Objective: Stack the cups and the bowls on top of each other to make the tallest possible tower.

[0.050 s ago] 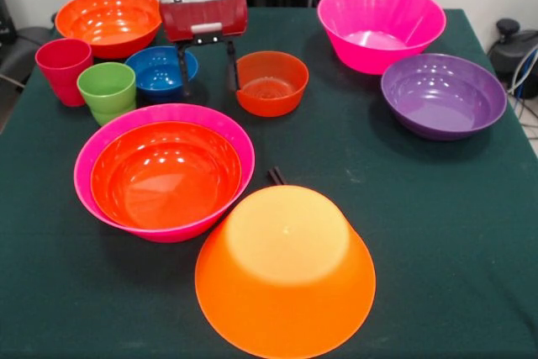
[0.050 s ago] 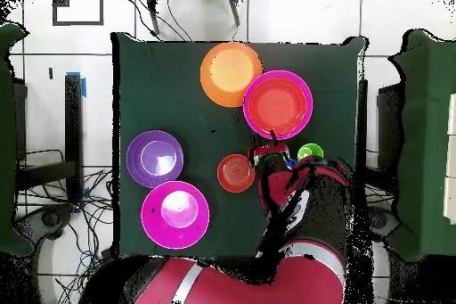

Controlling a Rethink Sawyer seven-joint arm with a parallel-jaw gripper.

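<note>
My gripper (image 1: 208,73) hangs open over the back middle of the table, nothing between its fingers. It stands between the small blue bowl (image 1: 160,69) and the small orange-red bowl (image 1: 271,81). A red-orange bowl (image 1: 166,176) sits nested in a large magenta bowl (image 1: 81,166) at the front left, the only stack. The light orange bowl (image 1: 284,271) lies upside down nearest the front. The red-pink cup (image 1: 63,69) and green cup (image 1: 107,92) stand upright at the left. Overhead, the gripper (image 2: 270,152) is beside the orange-red bowl (image 2: 236,173) and the green cup (image 2: 310,152).
A second red-orange bowl (image 1: 109,21) sits at the back left. Another magenta bowl (image 1: 381,27) is at the back right, with the purple bowl (image 1: 443,94) in front of it. A small dark object (image 1: 276,176) lies on the green cloth mid-table.
</note>
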